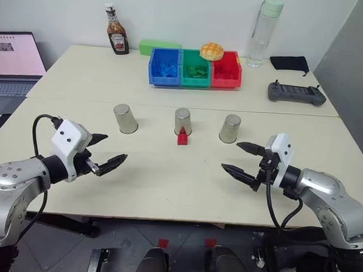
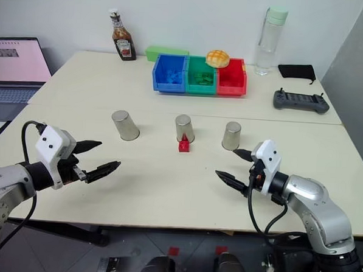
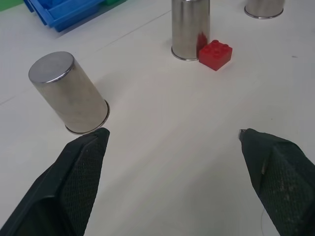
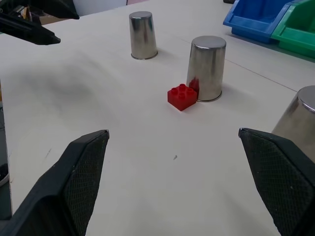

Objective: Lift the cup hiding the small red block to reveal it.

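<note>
Hovering wide open over near desk (image 1: pixel 166 190): left hand (image 1: pixel 104 152), right hand (image 1: pixel 244 159). Small red block (image 1: pixel 182 138) exposed, touching middle cup (image 1: pixel 183 121).

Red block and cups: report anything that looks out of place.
The small red block sits in the open on the table, against the middle cup, not hidden under any of the three upside-down cups. A bread roll rests atop the storage bins.
</note>
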